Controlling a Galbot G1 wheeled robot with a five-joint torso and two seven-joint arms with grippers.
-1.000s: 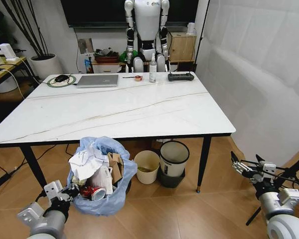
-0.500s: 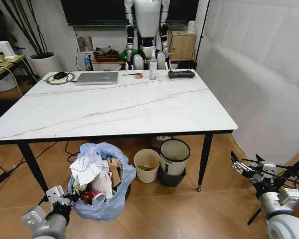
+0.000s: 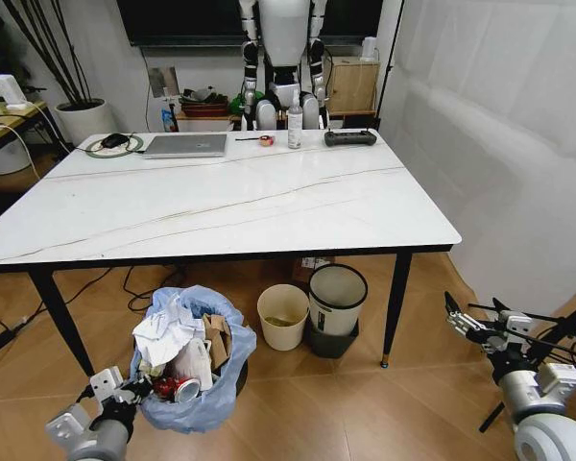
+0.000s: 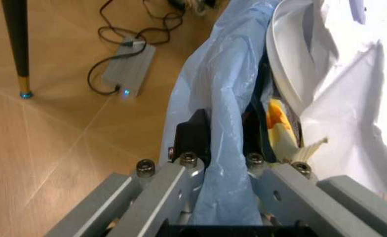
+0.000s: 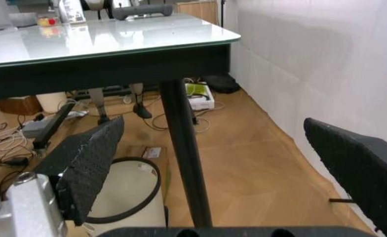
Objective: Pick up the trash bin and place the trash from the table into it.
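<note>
Close up, the left wrist view shows the left gripper clamped on the blue bag rim of the trash bin, which the head view leaves too small to judge. The table, white marble-look on black legs, stands over a wooden floor beside a white wall. The bin sits low by the table's front left leg, trash heaped inside, while the right gripper hangs spread apart, well off to the right

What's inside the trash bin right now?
The trash bin holds crumpled white tissues, torn brown cardboard, a crushed red can. Anything deeper is covered. The left gripper grips its bag.
</note>
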